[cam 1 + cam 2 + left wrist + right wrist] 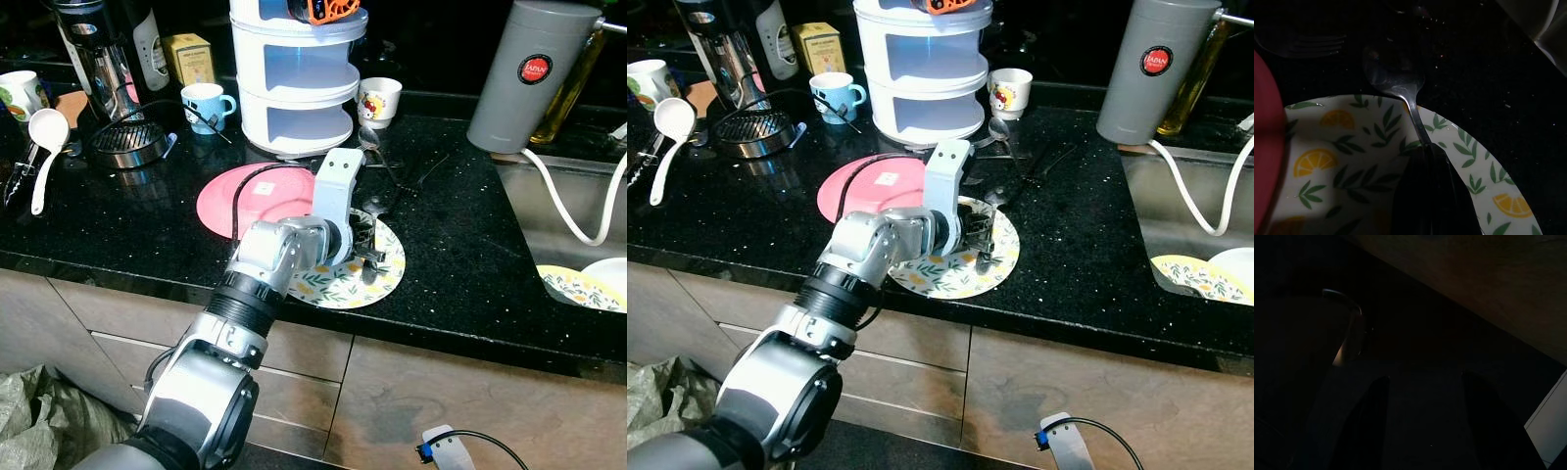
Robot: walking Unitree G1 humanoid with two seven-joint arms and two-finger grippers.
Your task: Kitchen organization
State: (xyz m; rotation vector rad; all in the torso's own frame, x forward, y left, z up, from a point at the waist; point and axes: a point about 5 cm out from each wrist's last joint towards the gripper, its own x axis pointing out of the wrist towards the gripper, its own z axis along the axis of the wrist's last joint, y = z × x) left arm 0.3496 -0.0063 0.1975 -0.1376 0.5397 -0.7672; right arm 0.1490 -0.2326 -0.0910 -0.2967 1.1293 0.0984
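On the black speckled countertop [460,245], a lemon-patterned plate [387,279] lies near the front edge, just beside a pink plate [230,201]. The left gripper [1430,161] is over the lemon-patterned plate, its fingers closed narrow on the handle of a metal spoon [1393,78], whose bowl reaches past the rim onto the counter. The right gripper [1422,421] hangs idle in the dark, fingers apart.
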